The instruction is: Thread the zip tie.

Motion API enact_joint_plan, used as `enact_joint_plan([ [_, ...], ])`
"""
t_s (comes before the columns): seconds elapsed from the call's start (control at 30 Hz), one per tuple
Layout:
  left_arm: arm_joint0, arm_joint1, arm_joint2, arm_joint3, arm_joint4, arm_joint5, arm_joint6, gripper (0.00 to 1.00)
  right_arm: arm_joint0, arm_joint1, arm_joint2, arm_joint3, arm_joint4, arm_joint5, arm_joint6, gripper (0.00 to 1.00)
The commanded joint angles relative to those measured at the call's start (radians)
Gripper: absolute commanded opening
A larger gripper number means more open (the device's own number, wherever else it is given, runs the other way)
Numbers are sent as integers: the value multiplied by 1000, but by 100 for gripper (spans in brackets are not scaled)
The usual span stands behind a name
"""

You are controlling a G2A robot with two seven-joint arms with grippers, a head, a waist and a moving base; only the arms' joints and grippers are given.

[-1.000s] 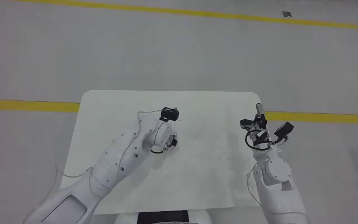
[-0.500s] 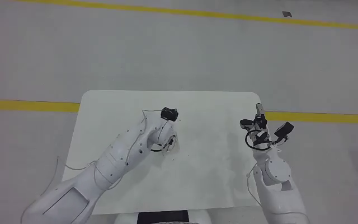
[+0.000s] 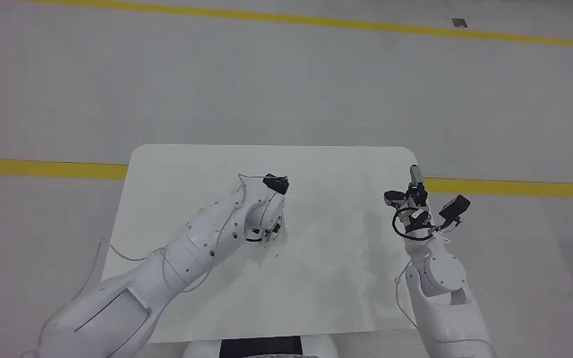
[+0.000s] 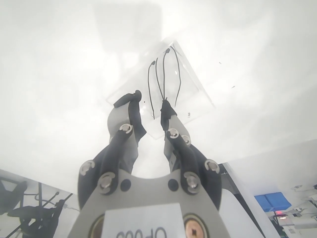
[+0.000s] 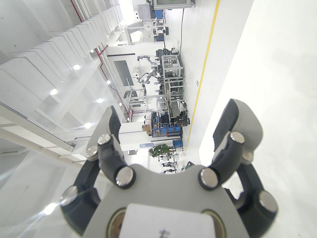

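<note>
White table (image 3: pixel 340 179) front and centre, corners rounded. A clear flat sheet (image 4: pixel 195 80) lies on its surface, with a couple of tiny dark specks (image 4: pixel 220 63) on the table just beside it. One yellow floor stripe (image 3: pixel 63 168) comes out from both sides of the table near its far end. A second stripe (image 3: pixel 269 16) runs well beyond it, with a small dark square (image 3: pixel 459 22) right there. Past the table's edge sits a blue bin (image 4: pixel 271 200). Further off stand equipment racks (image 5: pixel 171 75) and a potted plant (image 5: pixel 158 150).

A white table (image 3: pixel 340 179) stands on grey floor (image 3: pixel 269 80) crossed by yellow lines (image 3: pixel 54 168).
</note>
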Motion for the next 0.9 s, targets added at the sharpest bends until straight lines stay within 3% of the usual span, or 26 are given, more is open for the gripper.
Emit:
enact_joint_plan([
  [0.0, -5, -5, 7, 13, -10, 0, 9, 19, 0, 0, 0, 0, 0, 0, 0, 100],
  [0.33, -13, -21, 28, 47, -56, -5, 46, 12, 0, 0, 0, 0, 0, 0, 0, 100],
  [0.87, -11, -27, 40, 90, -76, -1, 79, 13, 0, 0, 0, 0, 0, 0, 0, 100],
])
